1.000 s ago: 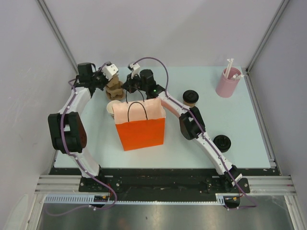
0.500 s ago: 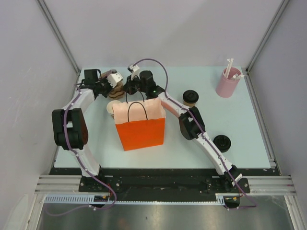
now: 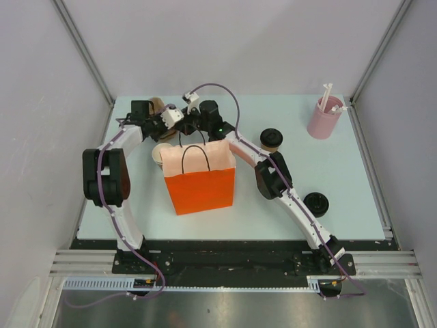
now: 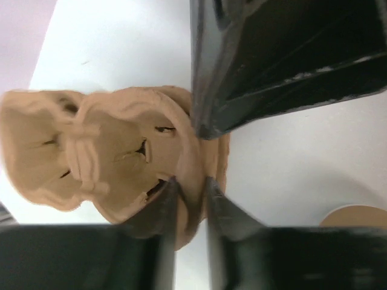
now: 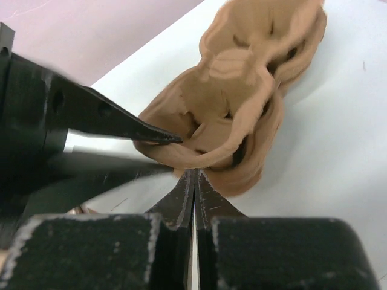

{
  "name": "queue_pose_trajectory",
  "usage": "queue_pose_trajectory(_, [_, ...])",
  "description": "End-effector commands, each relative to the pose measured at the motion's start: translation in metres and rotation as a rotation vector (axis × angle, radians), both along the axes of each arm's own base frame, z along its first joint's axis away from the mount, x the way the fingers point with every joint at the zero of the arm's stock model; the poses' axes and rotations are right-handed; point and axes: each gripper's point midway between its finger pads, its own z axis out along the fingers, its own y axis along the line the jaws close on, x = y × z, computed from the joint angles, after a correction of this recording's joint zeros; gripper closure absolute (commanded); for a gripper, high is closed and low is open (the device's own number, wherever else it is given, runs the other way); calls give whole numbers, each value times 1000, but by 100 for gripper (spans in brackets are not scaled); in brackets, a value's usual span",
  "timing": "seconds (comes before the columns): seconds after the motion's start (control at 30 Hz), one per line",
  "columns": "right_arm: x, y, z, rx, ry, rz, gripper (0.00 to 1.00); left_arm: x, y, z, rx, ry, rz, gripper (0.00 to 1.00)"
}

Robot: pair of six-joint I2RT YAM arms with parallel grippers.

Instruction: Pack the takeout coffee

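Note:
One takeout coffee cup [image 3: 270,139], tan with a black lid, stands right of the orange bag [image 3: 199,179]. Another black lid [image 3: 316,203] shows from above at the front right, with no cup beneath. Behind the bag, both grippers meet at the brown pulp tray [image 3: 158,104]. My left gripper [image 4: 188,181] has its jaws slightly apart, astride the tray's rim [image 4: 121,151]. My right gripper [image 5: 193,172] is shut, its tips touching the tray's [image 5: 236,109] near edge with nothing seen between them.
An open tan cup [image 3: 161,154] without a lid sits by the bag's back left corner. A pink cylinder with white straws [image 3: 323,117] stands at the back right. Grey walls close in the table [image 3: 355,198] on three sides.
The left arm has swung right and down toward the right gripper. The tray went from upright in its grip to low behind the wrists. The left jaws have parted.

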Motion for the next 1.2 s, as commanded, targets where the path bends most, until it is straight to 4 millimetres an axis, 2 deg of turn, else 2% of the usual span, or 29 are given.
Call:
queue_pose_trajectory(0.0, [-2,4,8,21,-20,13,100,12,-5,17,22,-52,-16,86])
queue_pose_trajectory(0.07, [-1,3,7,20,-17,11,100,10,-7,23,2,-57,-23,95])
queue_pose_trajectory(0.3, [-1,1,-3,7,-2,6,100,10,-9,42,-46,-78,-20,100])
queue_pose_trajectory(0.43, [-2,2,0,11,-4,9,100,10,-13,53,-81,-83,-28,91])
queue_pose_trajectory(0.47, [-2,2,1,12,-5,9,100,12,2,56,-80,-90,1,87])
queue_pose_trajectory(0.67, [-2,3,1,16,-3,10,100,8,0,54,-99,-64,-21,77])
queue_pose_trajectory(0.93, [-1,2,1,16,1,8,100,6,-1,44,-98,-21,-33,73])
queue_pose_trajectory(1.07, [0,1,2,14,-1,5,100,7,-1,45,-105,-16,-38,72])
queue_pose_trajectory(1.17, [0,0,2,14,-1,5,100,8,-1,45,-98,-15,-43,81])
